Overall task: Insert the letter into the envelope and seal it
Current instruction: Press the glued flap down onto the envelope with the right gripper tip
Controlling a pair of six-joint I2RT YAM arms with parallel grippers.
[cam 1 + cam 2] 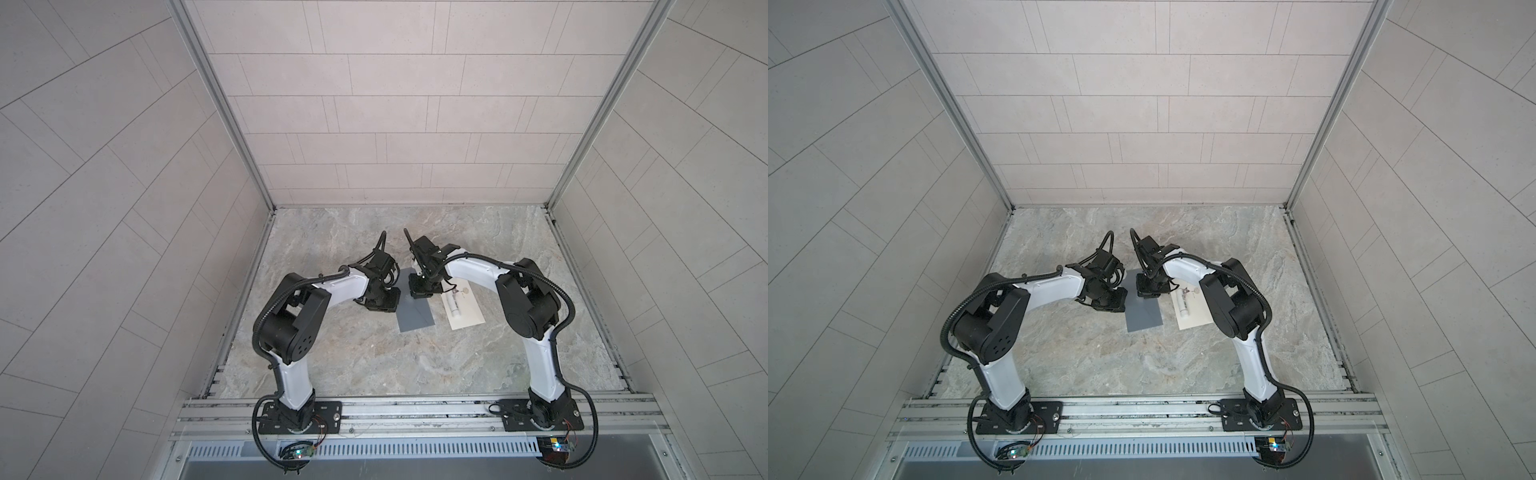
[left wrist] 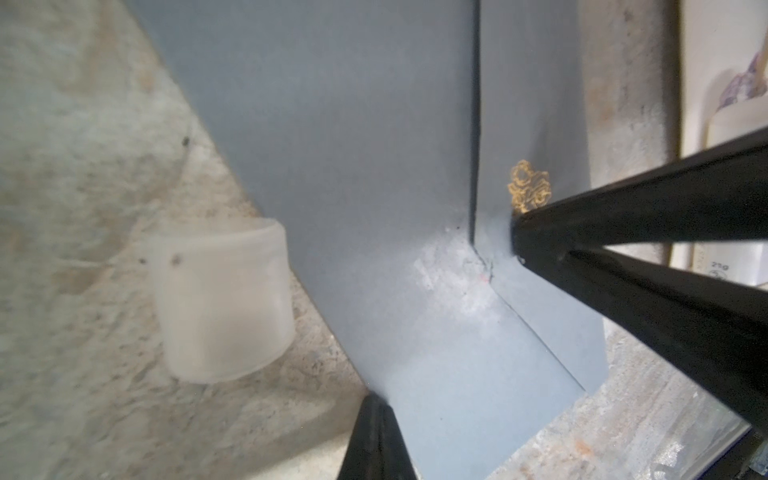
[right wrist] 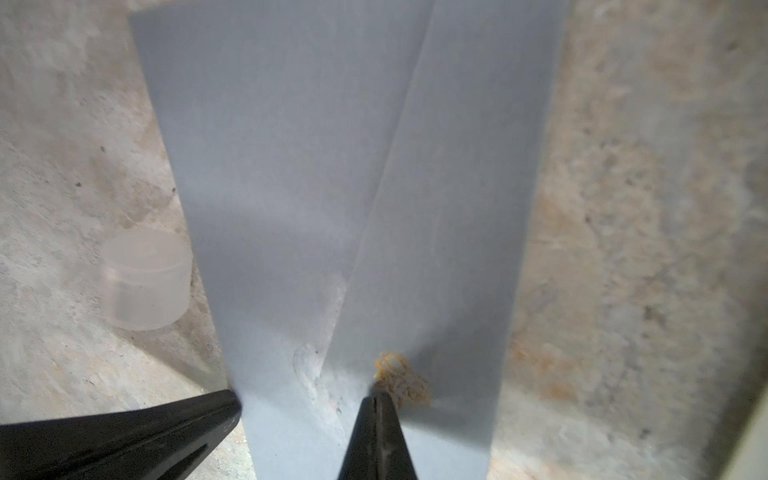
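The grey envelope (image 1: 415,316) lies flat in the middle of the desk (image 1: 374,365), its flap already folded down; pale smears at the flap's point look like glue, so I judge that the work is at the sealing step. The right hand (image 3: 377,409), pressed together and holding nothing, stands with its tip on the flap just beside the gold mark (image 3: 401,378); probably it pushes the flap down so that the glue takes. The left hand (image 2: 376,424), also pressed together and empty, rests its tip at the envelope's edge, at 9 o'clock from the right one in both top views; this seems to keep the envelope from sliding.

The letter I cannot find with certainty; a white sheet (image 1: 469,311) lies at 3 o'clock from the envelope, with a glue stick (image 1: 453,308) upon it, and whether it is the letter I cannot tell. A translucent cap (image 2: 220,303) stands on the desk just beside the envelope, near the left hand; it could be knocked when this hand moves away.
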